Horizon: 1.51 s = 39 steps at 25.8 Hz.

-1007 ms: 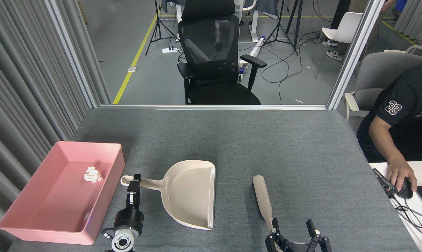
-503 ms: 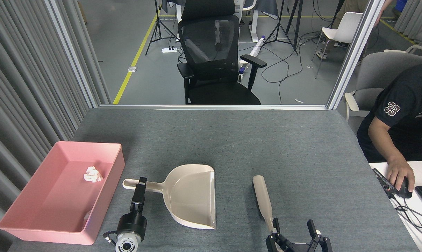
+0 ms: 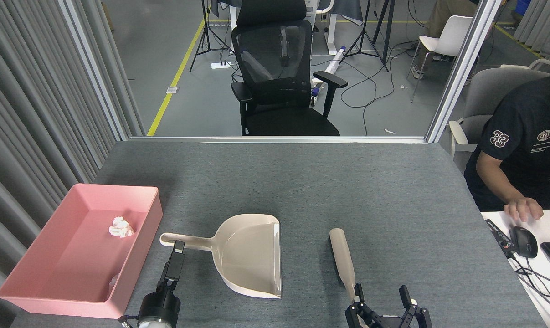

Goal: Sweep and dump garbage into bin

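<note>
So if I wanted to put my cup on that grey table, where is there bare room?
The whole far half of the table, beyond the pink bin and dustpan, is bare. So is the right side, between the brush and the table's right edge. The near edge is crowded: the left claw sits by the dustpan handle, the right claw by the brush.

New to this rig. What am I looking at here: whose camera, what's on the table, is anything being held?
This is one picture, taken from the robot's own head, looking forward and down at a grey table. The two dark parts at the bottom edge are its arms. The left gripper sits just short of the beige dustpan, near its handle; whether it is open cannot be seen. The right gripper stands open beside the brush, touching nothing clearly. Nothing is held. At the left, the pink bin holds a white tissue wad. At the right, a person's hand rests on a separate desk.
</note>
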Each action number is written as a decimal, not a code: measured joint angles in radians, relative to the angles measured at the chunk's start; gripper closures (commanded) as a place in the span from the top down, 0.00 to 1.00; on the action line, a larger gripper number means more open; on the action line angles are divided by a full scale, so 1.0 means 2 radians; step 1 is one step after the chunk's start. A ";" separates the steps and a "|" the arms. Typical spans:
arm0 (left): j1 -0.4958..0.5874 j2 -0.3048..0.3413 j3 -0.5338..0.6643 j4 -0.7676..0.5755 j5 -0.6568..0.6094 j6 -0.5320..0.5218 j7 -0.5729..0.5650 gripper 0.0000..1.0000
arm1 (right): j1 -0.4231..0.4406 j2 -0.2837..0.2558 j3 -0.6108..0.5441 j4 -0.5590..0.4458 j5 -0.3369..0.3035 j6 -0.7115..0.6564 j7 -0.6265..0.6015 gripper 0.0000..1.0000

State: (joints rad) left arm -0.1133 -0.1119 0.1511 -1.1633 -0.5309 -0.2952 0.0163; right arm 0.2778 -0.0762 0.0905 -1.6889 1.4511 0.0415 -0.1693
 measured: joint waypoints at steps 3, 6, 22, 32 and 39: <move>0.033 0.005 -0.012 -0.046 -0.004 0.012 -0.001 0.99 | -0.001 0.000 0.000 0.000 0.000 0.000 0.001 0.98; 0.069 0.010 -0.030 -0.098 -0.009 0.020 -0.002 0.99 | -0.009 0.000 0.002 0.000 0.000 -0.001 0.001 0.98; 0.158 0.039 -0.046 -0.280 -0.291 0.021 0.007 0.99 | -0.129 -0.008 0.043 0.032 0.039 -0.009 0.046 0.98; 0.140 0.045 -0.008 -0.283 -0.477 0.013 0.041 0.99 | -0.134 -0.002 0.047 0.047 0.066 -0.004 0.019 0.98; 0.141 0.059 0.043 -0.283 -0.443 -0.001 0.037 0.99 | -0.135 0.007 0.046 0.049 0.063 -0.002 0.006 0.98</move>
State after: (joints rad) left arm 0.1677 0.0068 0.2376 -1.7289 -1.4169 -0.2978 0.0903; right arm 0.0084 -0.0628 0.1819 -1.5908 1.5771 0.0379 -0.1583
